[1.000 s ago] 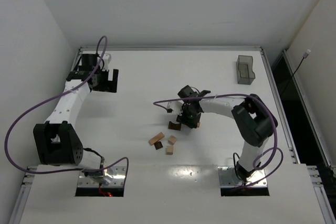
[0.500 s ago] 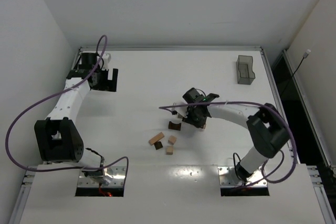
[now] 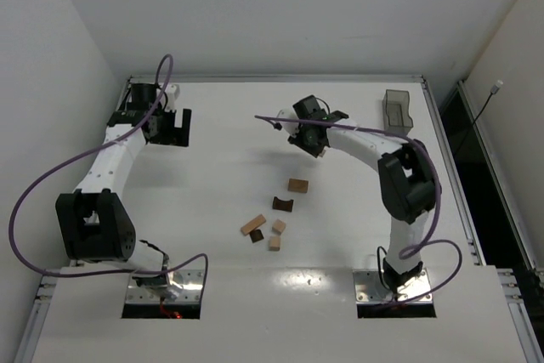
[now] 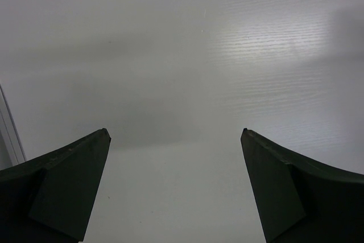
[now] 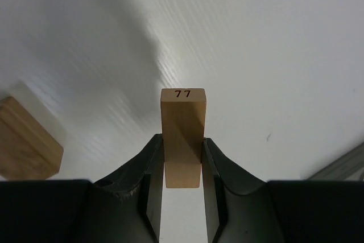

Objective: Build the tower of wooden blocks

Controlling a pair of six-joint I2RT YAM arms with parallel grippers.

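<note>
My right gripper (image 3: 312, 131) is raised over the back middle of the table. In the right wrist view it (image 5: 182, 139) is shut on a light tan bar (image 5: 182, 112) marked 77. Another tan block (image 5: 25, 140) lies on the table below it. The other wood blocks lie loose near the centre: a tan block (image 3: 297, 185), a dark brown piece (image 3: 282, 204), a tan bar (image 3: 252, 225), a small dark piece (image 3: 257, 235) and two tan cubes (image 3: 279, 227) (image 3: 274, 243). No stack stands. My left gripper (image 3: 174, 127) (image 4: 175, 135) is open and empty at the back left.
A translucent grey bin (image 3: 396, 112) stands at the back right. A metal rail (image 3: 442, 125) borders the table's right edge, and walls close in behind and to the left.
My right gripper has risen and moved from the block group towards the back with the tan bar. A tan block it covered now shows. The left arm has barely moved.
</note>
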